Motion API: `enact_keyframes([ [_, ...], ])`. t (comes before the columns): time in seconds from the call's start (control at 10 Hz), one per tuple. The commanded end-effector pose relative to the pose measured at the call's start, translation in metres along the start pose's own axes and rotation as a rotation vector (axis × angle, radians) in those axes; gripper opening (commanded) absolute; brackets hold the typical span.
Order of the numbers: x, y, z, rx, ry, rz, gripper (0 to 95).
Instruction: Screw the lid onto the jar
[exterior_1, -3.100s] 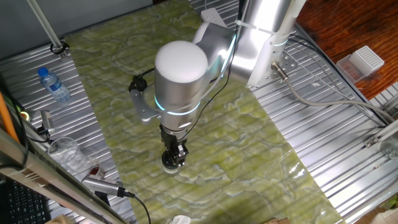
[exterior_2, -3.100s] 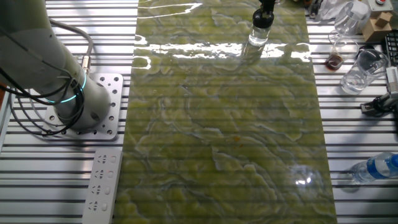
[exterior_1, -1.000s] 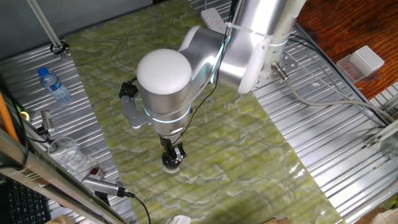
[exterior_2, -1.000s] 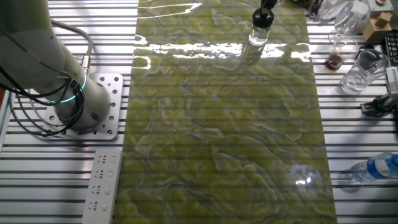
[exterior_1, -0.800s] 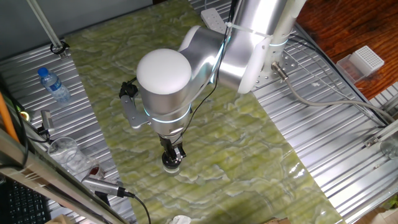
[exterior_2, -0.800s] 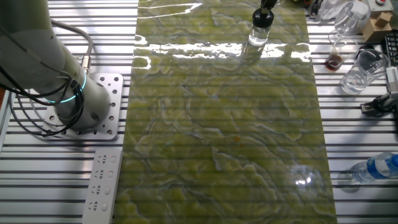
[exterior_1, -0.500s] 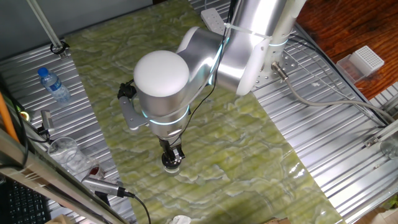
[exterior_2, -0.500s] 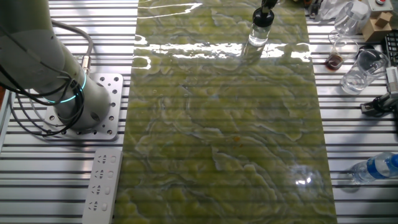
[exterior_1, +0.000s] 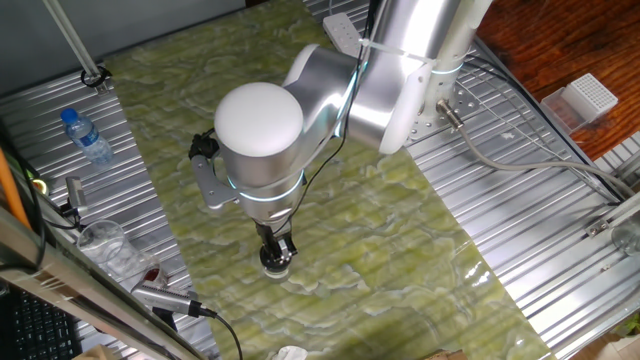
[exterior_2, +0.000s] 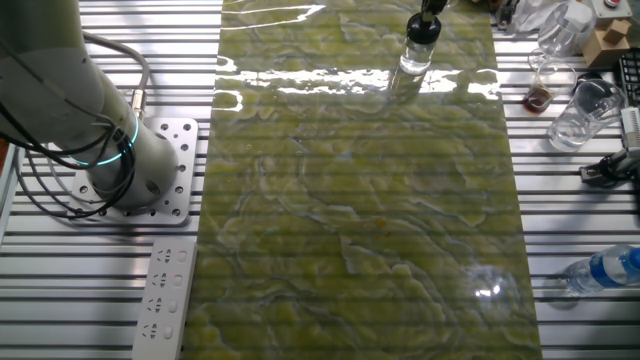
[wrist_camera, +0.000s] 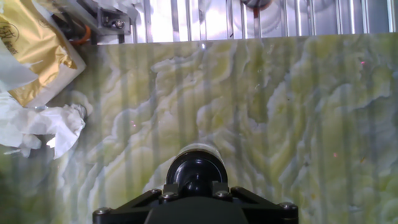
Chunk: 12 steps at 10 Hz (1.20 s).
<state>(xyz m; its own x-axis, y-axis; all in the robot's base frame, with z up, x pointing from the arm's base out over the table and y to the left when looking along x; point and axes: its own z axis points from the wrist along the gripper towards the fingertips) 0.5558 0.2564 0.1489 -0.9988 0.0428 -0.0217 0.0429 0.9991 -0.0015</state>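
Observation:
The jar (exterior_1: 273, 266) is a small pale see-through jar standing on the green marbled mat (exterior_1: 380, 230) near its edge. The black lid (exterior_2: 421, 27) sits on top of the jar (exterior_2: 416, 58). My gripper (exterior_1: 277, 249) points straight down over it, its fingers shut on the lid. In the hand view the glossy black lid (wrist_camera: 196, 167) fills the gap between my two fingertips (wrist_camera: 171, 187), and the jar's pale rim (wrist_camera: 196, 147) shows just beyond it. In the other fixed view only the tip of my gripper (exterior_2: 428, 10) shows at the top edge.
A blue-capped water bottle (exterior_1: 88, 138) and a clear cup (exterior_1: 105, 246) stand on the metal slats beside the mat. A gold bag (wrist_camera: 25, 50) and crumpled white paper (wrist_camera: 43, 124) lie close to the jar. A power strip (exterior_2: 165, 290) lies near the arm's base.
The wrist has turned a little about its vertical axis, swinging the hand's side-mounted part round. The jar and lid stay in the same spot.

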Motion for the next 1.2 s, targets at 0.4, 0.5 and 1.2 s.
enact_keyframes([
  [0.4, -0.0005, -0.0009, 0.0013, 0.010, -0.006, 0.016, 0.0],
  [0.5, -0.0005, -0.0009, 0.0014, 0.037, -0.008, 0.026, 0.0],
  [1.2, -0.0005, -0.0009, 0.0004, 0.037, -0.012, 0.213, 0.0],
])
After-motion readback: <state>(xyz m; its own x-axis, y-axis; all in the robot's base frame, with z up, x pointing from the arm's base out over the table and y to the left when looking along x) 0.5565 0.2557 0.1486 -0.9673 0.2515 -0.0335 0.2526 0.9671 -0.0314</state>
